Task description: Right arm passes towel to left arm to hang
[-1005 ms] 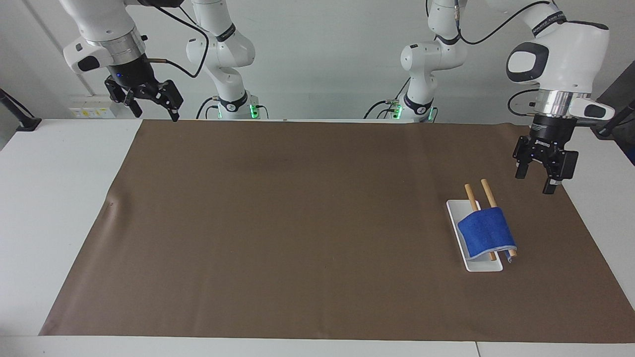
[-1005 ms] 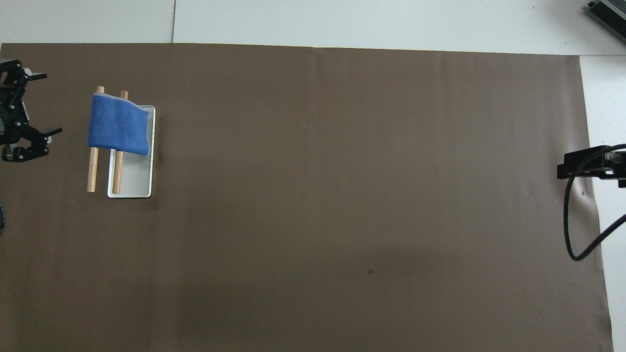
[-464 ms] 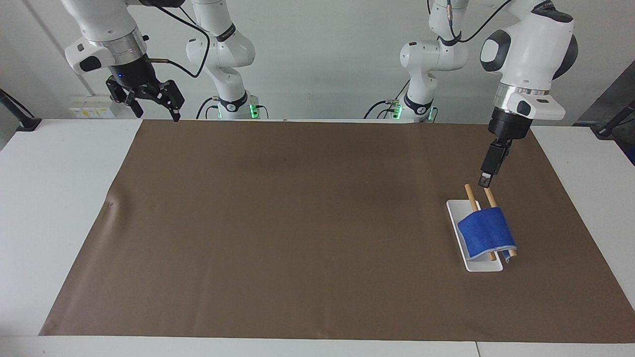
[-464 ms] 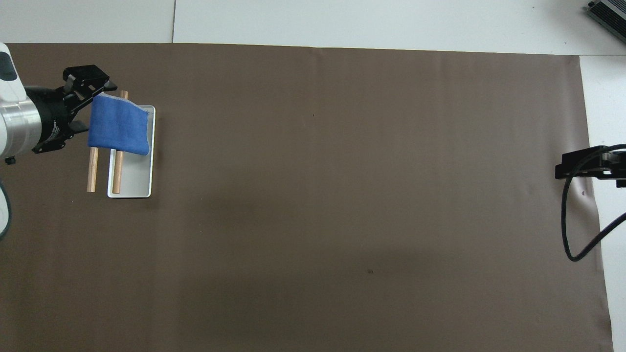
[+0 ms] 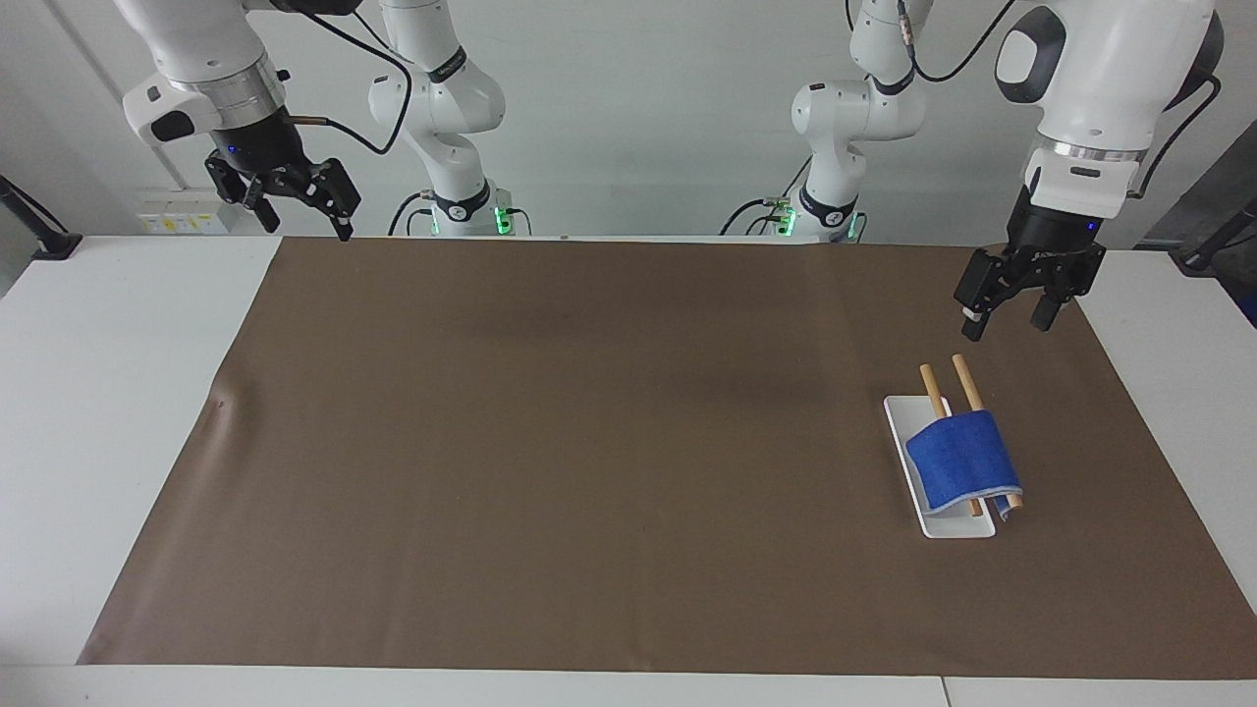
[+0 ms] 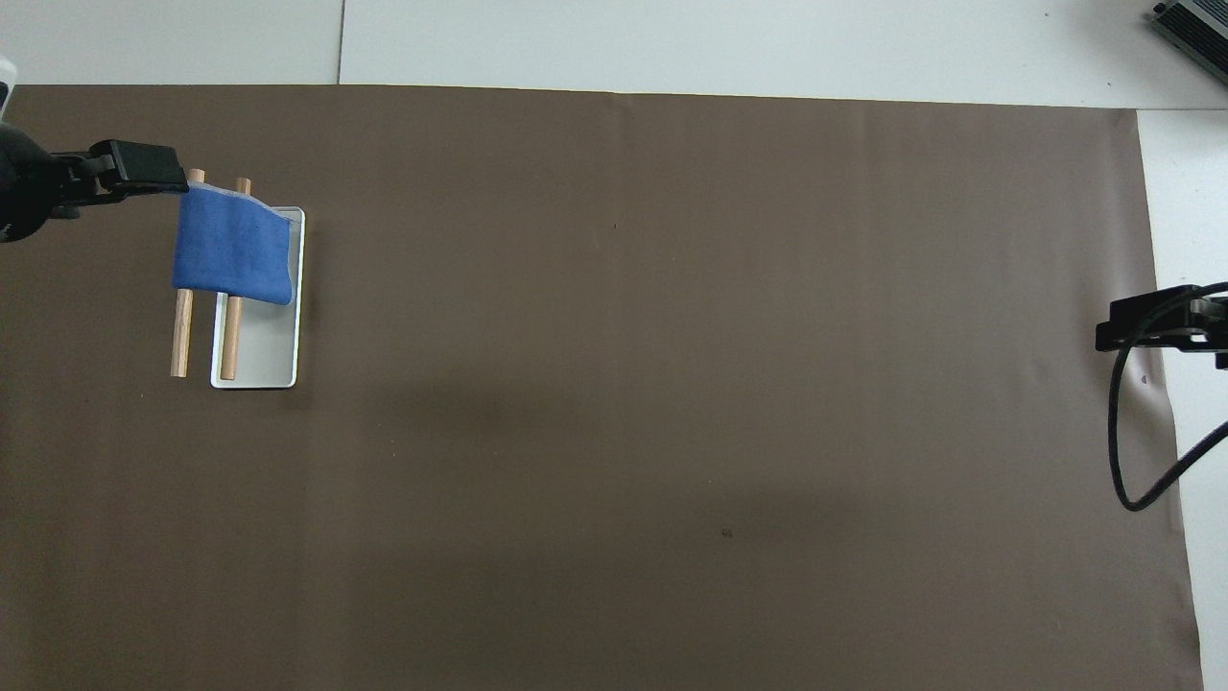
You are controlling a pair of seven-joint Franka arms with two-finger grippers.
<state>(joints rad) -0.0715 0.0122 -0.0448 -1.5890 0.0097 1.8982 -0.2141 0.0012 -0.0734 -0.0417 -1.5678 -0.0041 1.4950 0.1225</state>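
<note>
The blue towel [image 5: 962,462] hangs folded over two wooden rods [image 5: 965,381] on a white base [image 5: 957,528], at the left arm's end of the mat. It also shows in the overhead view [image 6: 232,245]. My left gripper [image 5: 1007,324] is open and empty, up in the air over the mat beside the rods' ends, apart from the towel. One of its fingers [image 6: 144,165] shows in the overhead view. My right gripper [image 5: 304,221] is open and empty, and waits raised over the right arm's end of the table.
A brown mat [image 5: 589,442] covers most of the white table [image 5: 118,393]. The right arm's black cable [image 6: 1122,461] loops over the mat's edge. A grey device [image 6: 1194,29] sits at the table's corner farthest from the robots.
The left gripper swung in over the rods' ends, then rose and turned, its fingers now spread. The towel stayed on the rods. The right arm barely moved.
</note>
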